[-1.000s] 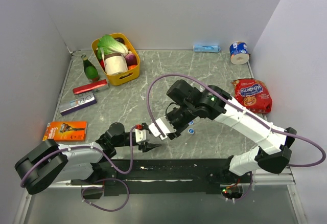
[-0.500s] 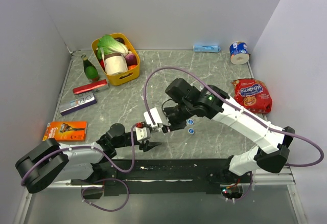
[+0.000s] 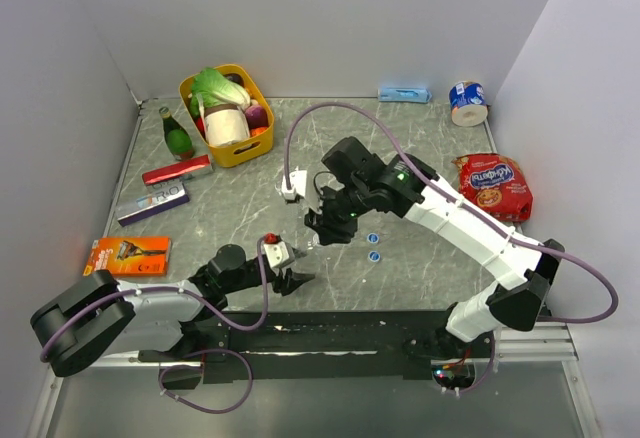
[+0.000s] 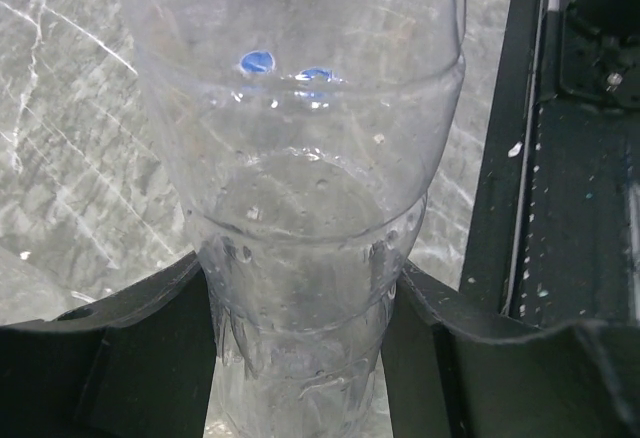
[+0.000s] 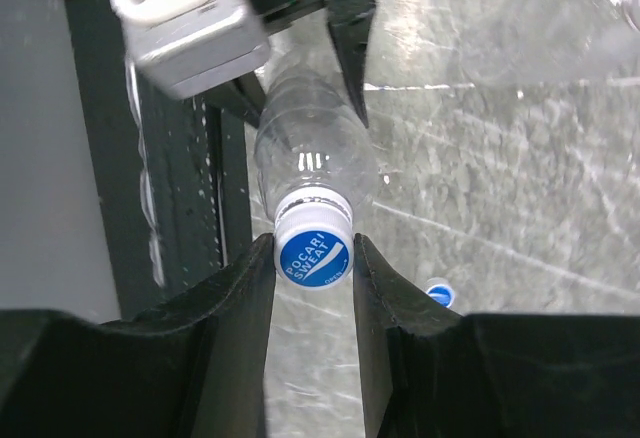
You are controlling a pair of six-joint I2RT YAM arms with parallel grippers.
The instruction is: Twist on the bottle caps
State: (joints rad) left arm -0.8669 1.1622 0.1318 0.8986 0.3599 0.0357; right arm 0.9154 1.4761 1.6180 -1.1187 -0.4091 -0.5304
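Gripping the bottle (image 4: 300, 208) low on its body, left gripper (image 4: 300, 303) is clamped on it at the near edge of the table (image 3: 440, 138), left of centre. Right gripper (image 5: 312, 248) is closed on the blue cap (image 5: 314, 256), both fingers touching its sides. Cap sits on the bottle neck. Bottle spans between the two grippers. Two loose caps (image 3: 372, 238) lie close together, just right of the right gripper.

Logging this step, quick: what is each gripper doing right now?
Left gripper: closed on the small clear plastic bottle.
Right gripper: closed on the round blue cap sitting on that bottle's neck.
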